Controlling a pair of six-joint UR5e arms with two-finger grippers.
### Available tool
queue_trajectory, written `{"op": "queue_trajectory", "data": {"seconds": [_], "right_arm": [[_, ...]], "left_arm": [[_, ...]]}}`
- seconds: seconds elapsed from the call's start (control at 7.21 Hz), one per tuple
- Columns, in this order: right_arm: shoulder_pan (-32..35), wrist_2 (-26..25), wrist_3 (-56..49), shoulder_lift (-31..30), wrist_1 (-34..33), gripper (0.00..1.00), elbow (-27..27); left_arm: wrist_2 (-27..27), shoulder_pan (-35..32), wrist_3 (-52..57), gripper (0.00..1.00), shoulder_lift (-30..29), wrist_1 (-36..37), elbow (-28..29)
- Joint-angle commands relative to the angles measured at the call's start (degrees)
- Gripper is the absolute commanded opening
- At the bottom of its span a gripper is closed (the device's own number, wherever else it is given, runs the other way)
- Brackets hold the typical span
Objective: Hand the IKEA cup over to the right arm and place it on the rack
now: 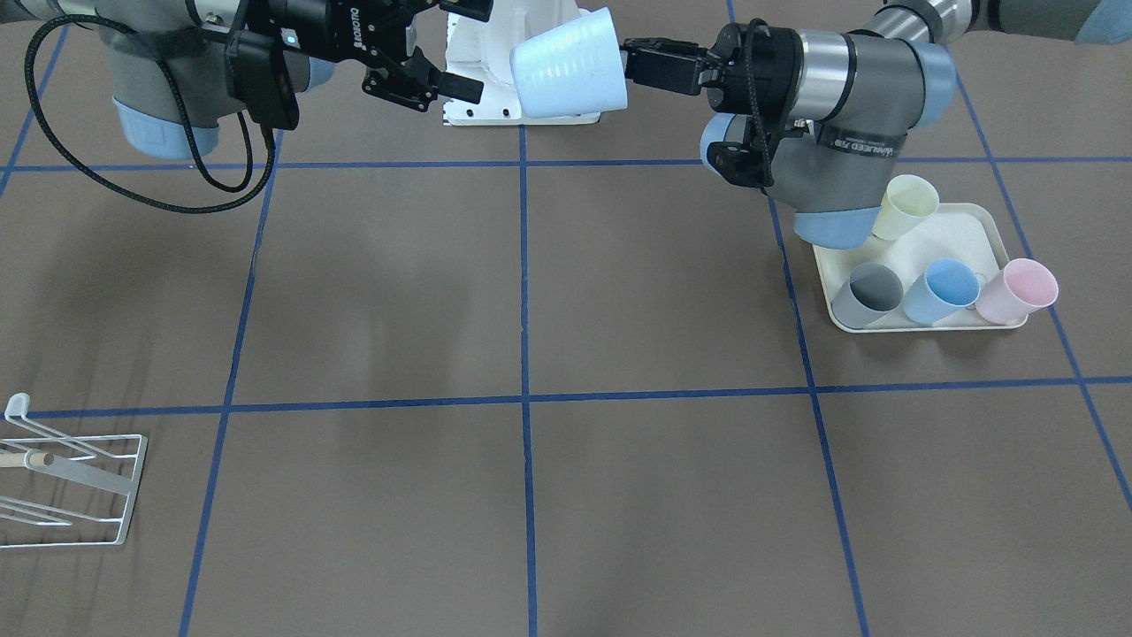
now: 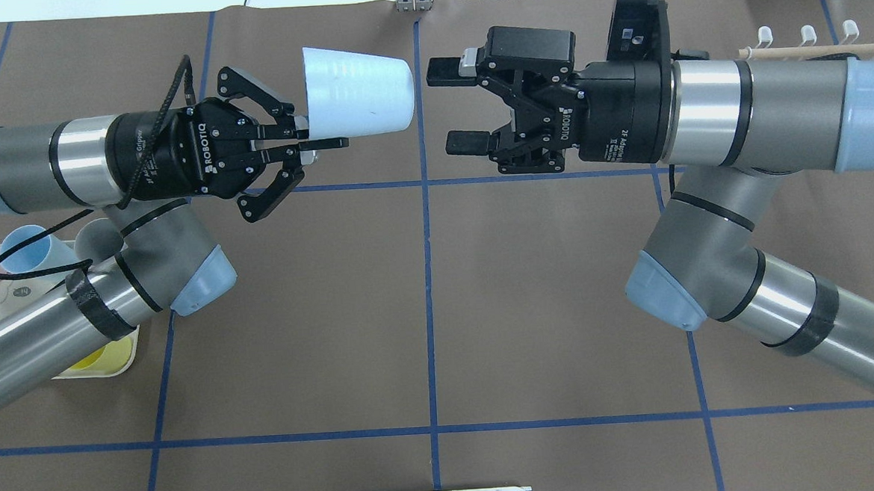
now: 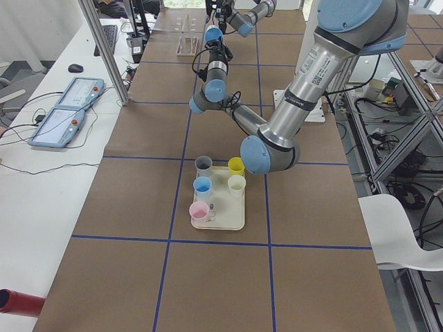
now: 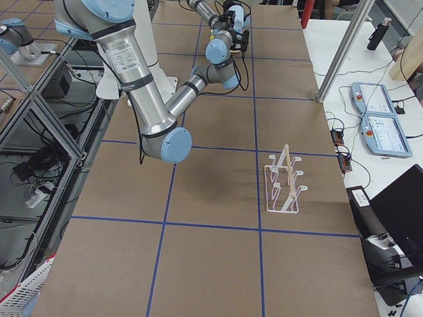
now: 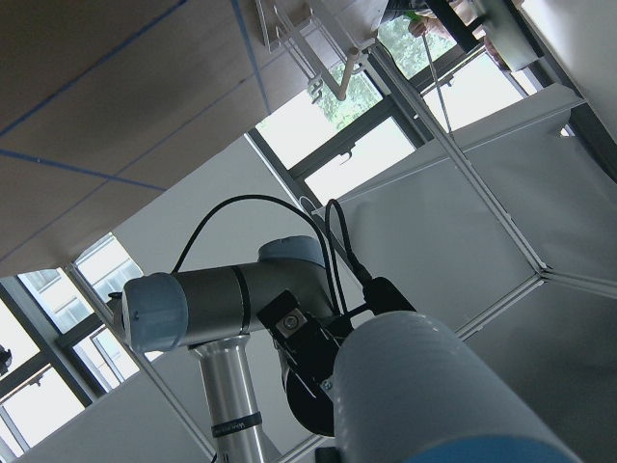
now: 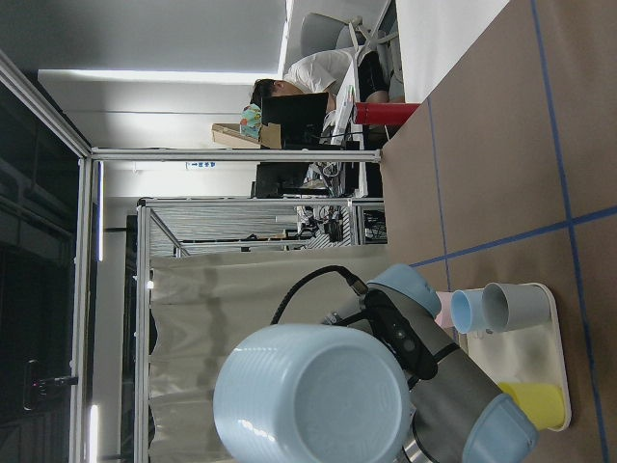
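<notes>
The pale blue IKEA cup hangs on its side high over the table's far middle, its base pointing at the right arm. My left gripper is shut on the cup's wall at the rim; in the front view this left gripper meets the cup from the right. My right gripper stands open just short of the base, apart from it, and its wrist view looks at the cup's base. The white wire rack with its wooden dowel stands far to the right arm's side, also the rack.
A cream tray on the left arm's side holds grey, blue, pink and yellow cups. The white robot base plate lies behind the grippers. Desks with a person border the table.
</notes>
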Motion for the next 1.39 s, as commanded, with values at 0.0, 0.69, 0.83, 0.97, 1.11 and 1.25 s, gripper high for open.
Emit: {"op": "queue_trajectory", "data": {"seconds": [0.0, 0.69, 0.83, 0.97, 1.11, 1.25], "right_arm": [[-0.57, -0.04, 0.00, 0.58, 0.38, 0.99, -0.02], [-2.59, -4.77, 0.00, 2.78, 0.47, 0.99, -0.02], [-2.68, -5.83, 0.00, 3.13, 0.47, 0.99, -0.11], [-2.95, -6.19, 0.00, 3.13, 0.47, 0.99, -0.20], [-3.30, -6.19, -0.09, 3.22, 0.47, 0.99, -0.20], [-3.47, -6.19, -0.09, 3.22, 0.47, 0.99, -0.20]], "left_arm": [[4.22, 1.64, -2.71, 0.00, 0.10, -2.77, -0.52], [4.68, 3.14, -2.72, 0.00, 0.37, -3.56, -1.84], [4.68, 3.41, -2.72, 0.00, 0.37, -3.91, -2.01], [4.77, 3.67, -2.72, 0.00, 0.37, -3.92, -2.45], [4.77, 3.93, -2.63, 0.00, 0.37, -3.92, -2.71], [4.77, 3.94, -2.63, 0.00, 0.37, -3.92, -2.80]]}}
